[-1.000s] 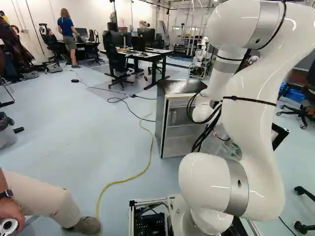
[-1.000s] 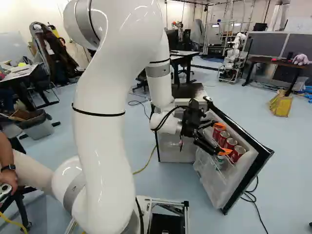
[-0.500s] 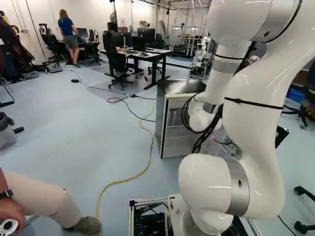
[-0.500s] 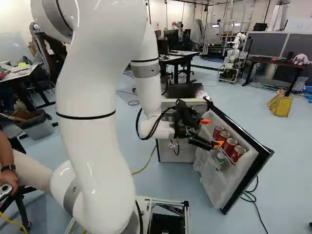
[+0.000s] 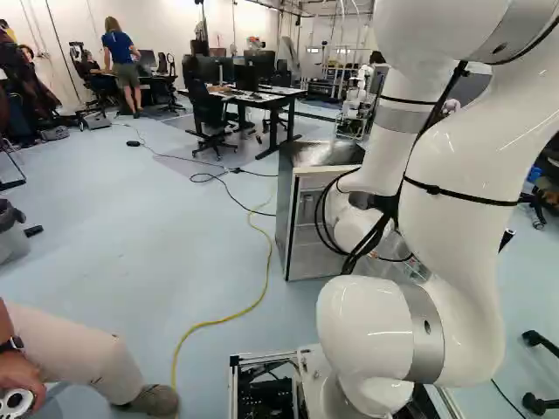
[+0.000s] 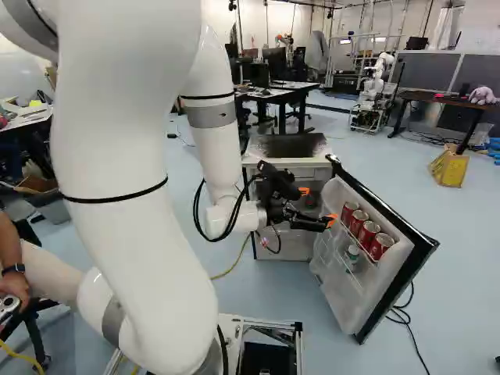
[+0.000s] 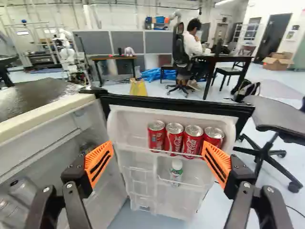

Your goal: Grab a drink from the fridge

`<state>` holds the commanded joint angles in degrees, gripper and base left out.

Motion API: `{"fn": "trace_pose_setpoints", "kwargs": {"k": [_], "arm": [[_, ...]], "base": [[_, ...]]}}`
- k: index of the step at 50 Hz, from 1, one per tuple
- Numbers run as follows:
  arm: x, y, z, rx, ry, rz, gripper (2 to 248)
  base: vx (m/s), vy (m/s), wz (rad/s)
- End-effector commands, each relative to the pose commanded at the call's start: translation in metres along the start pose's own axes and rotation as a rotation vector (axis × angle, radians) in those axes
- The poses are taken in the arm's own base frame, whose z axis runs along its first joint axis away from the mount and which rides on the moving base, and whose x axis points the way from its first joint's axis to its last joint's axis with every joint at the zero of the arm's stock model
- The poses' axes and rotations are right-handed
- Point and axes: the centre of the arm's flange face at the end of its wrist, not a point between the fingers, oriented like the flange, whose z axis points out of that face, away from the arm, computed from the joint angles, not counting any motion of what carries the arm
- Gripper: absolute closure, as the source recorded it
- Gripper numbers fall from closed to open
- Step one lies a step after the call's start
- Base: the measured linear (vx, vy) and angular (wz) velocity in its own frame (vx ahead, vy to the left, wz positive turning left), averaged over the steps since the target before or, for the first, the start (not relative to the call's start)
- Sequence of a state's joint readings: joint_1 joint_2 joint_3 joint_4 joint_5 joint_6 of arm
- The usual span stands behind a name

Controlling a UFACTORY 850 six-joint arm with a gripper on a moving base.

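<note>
- While the arm (image 6: 133,211) is rising from its joint and leaning ahead, a person's leg (image 5: 83,353) is reaching in near the base, at the lower left of the left base view.
- The gripper (image 6: 318,206) is holding nothing; its fingers are standing wide apart, with orange pads (image 7: 99,163) facing each other across a broad gap.
- Yellow cable (image 5: 266,262) is curving over the floor between the leg and the fridge.
- The door (image 6: 340,289) is hanging open ahead of the gripper, its inner side facing the fingers.
- Four red cans (image 7: 174,138), the drinks, are standing in a row on the door's upper rack; in the wrist view they are showing between and beyond the fingers.
- Below them, a bottle (image 7: 177,170) is standing in the lower rack.
- The fridge (image 5: 286,209) is standing beside the gripper, its inside showing.
- A yellow bag (image 6: 449,168) is lying on the floor beyond the door.
- Farther off, a desk (image 5: 279,90) is holding monitors, and another robot (image 6: 375,86) is standing near the back.
</note>
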<state>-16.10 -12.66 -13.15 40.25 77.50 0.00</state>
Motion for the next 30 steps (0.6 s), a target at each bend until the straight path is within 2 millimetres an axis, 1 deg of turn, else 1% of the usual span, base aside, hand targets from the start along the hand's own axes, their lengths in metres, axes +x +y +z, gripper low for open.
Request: {"fn": "trace_pose_setpoints", "kwargs": {"k": [7,30], "arm": [[-0.001,-0.005,-0.005,0.078,-0.002,-0.019,3],[-0.003,-0.026,-0.01,0.315,-0.005,-0.073,3]], "base": [[0.0,0.0,0.0],[0.0,0.0,0.0]]}}
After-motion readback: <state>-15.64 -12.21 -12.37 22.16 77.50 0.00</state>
